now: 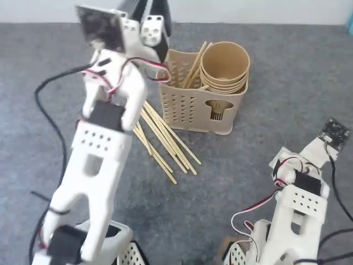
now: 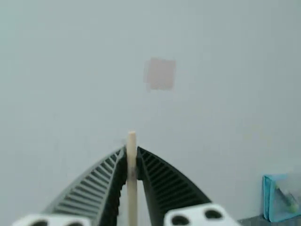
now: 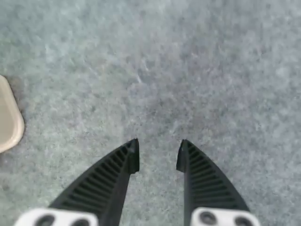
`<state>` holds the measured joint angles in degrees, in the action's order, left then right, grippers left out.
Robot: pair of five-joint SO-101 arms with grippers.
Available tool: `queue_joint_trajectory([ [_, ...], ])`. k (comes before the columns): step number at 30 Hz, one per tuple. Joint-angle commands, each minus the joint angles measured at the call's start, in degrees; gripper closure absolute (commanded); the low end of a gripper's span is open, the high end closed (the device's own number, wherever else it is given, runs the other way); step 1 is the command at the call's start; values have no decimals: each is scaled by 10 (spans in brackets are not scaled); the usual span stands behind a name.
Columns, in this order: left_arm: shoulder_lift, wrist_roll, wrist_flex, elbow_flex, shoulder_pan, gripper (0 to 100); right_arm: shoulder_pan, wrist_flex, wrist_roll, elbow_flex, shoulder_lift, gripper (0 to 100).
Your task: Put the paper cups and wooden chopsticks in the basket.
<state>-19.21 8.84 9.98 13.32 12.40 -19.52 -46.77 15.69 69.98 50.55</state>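
**Item 1: left gripper** [image 2: 131, 151]. Jaws drawn nearly together, clamped on a single wooden chopstick [image 2: 131, 140].
- The stick stands between the ribbed inner faces, touching both. Its blunt tip shows just past the fingertips, and the rest runs back toward the wrist.
- Beyond the tips: a pale wall [image 2: 70, 70] bearing a faint square patch [image 2: 160, 73]. A blue box [image 2: 281, 197] sits low to one side of the claw.
- In the high view this claw is raised at the far-left corner of the basket [image 1: 187, 107].

**Item 2: right gripper** [image 3: 158, 153]. Jaws parted by a narrow gap, holding nothing and touching nothing.
- Grey carpet [image 3: 188, 70] lies below and ahead of the tips.
- A rounded beige corner of the basket lies well off to one side of the claw.

**Item 3: task goods**
- Paper cups [image 1: 225, 65]: nested in one stack, upright inside the basket, below and beside the left claw.
- Basket chopsticks [image 1: 194, 65]: several lean in the compartment beside the cups.
- Loose chopsticks [image 1: 165, 138]: a fanned bundle on the carpet against the basket's near-left side, under the left arm and well apart from the right claw.
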Motion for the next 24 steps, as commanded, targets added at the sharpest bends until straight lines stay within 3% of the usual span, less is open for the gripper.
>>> queue_joint_trajectory([
  [1, 26, -5, -21, -24, 13, 988, 0, 15, 3, -5, 11, 863],
  [6, 41, -13, -18, -10, 18, 960, 0, 15, 2, -4, 11, 863],
  [12, -20, 1, 89, 1, 12, 771, 0, 15, 2, -4, 11, 863],
  [18, -117, 7, 206, 2, -49, 815, 0, 15, 1, -4, 11, 863],
  [24, -187, 7, 422, 22, -157, 885, 23, -18, -31, -4, 11, 863],
])
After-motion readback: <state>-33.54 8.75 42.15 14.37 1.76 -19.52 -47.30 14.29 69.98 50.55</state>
